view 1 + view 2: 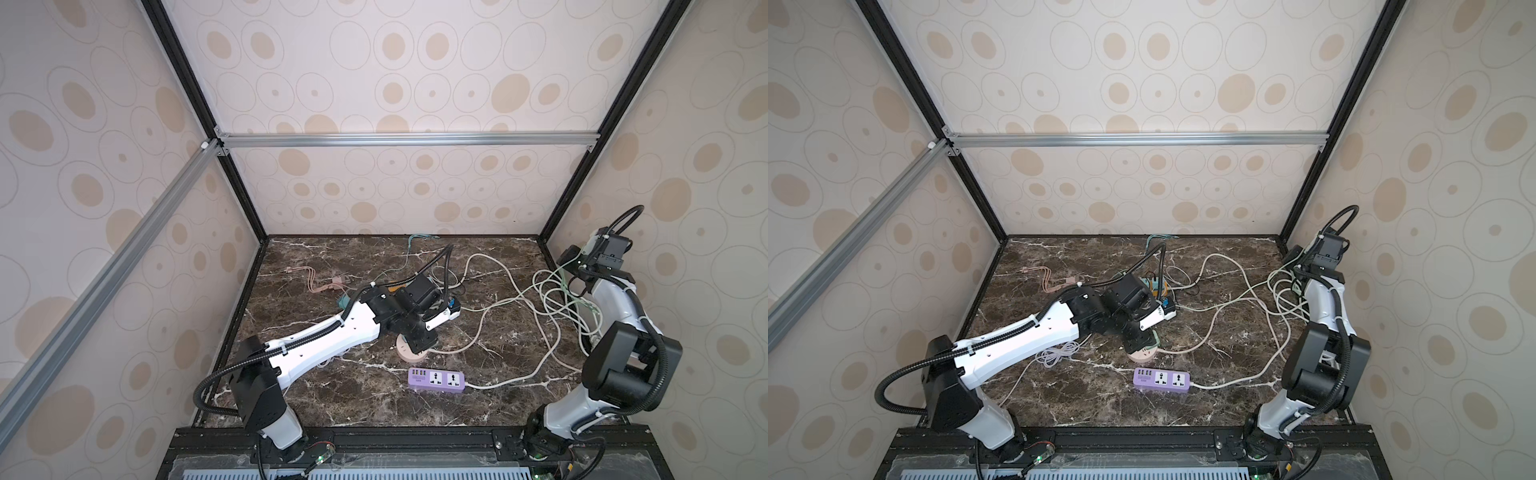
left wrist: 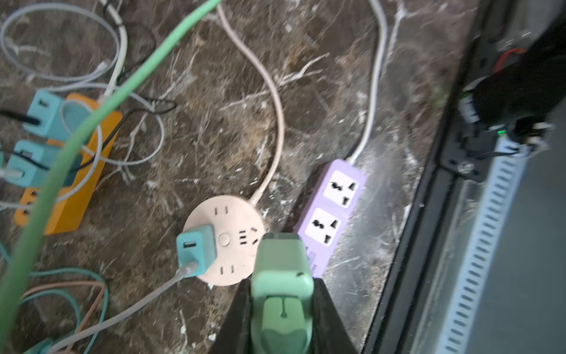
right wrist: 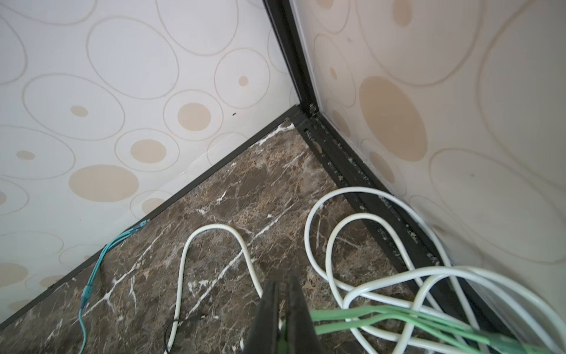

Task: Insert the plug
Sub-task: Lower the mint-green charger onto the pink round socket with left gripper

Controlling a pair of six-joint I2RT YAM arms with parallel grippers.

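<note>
My left gripper is shut on a mint-green plug, its black fingers pressing on both sides of the body. The plug hangs well above the round pink socket, which carries a teal charger. In both top views the left gripper points down over that round socket. The plug's green cable runs off taut through the air. At the back right corner my right gripper is shut, with the green cable pinched between its fingers.
A purple power strip with two free sockets lies close beside the round one, near the front edge. An orange strip holds teal chargers. White cables loop over the marble, piled by the right wall. Pink leads lie at the back left.
</note>
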